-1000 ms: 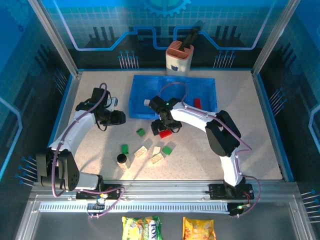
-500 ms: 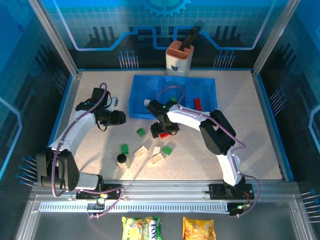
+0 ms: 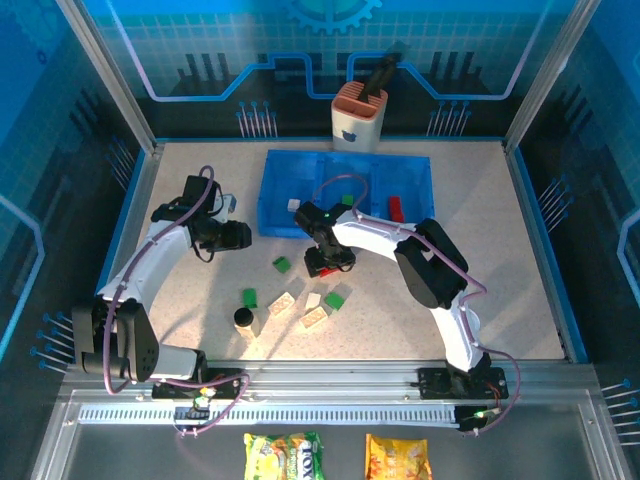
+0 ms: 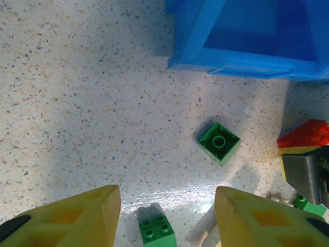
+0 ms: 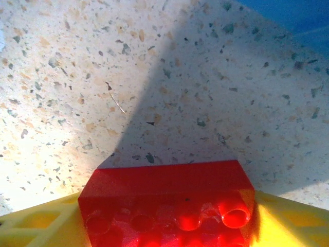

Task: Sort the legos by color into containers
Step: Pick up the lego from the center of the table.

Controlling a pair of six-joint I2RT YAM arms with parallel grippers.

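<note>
A red studded plastic brick (image 5: 167,206) is gripped in the jaws of the right gripper (image 3: 328,266) mid-frame on the speckled bench (image 3: 520,260), below the translucent blue plastic tray (image 3: 280,195); the jaws of the left gripper (image 4: 168,206) are held apart, empty.

The tray (image 3: 410,175) sits behind the scattered legos (image 3: 315,318); the cup holder (image 3: 358,118) stands behind the tray.

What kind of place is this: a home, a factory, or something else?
Probably a robot lab or demo cell: a left arm and right arm bolted to a metal rail, a speckled table walled by blue printed panels, and a blue sorting tray.
</note>
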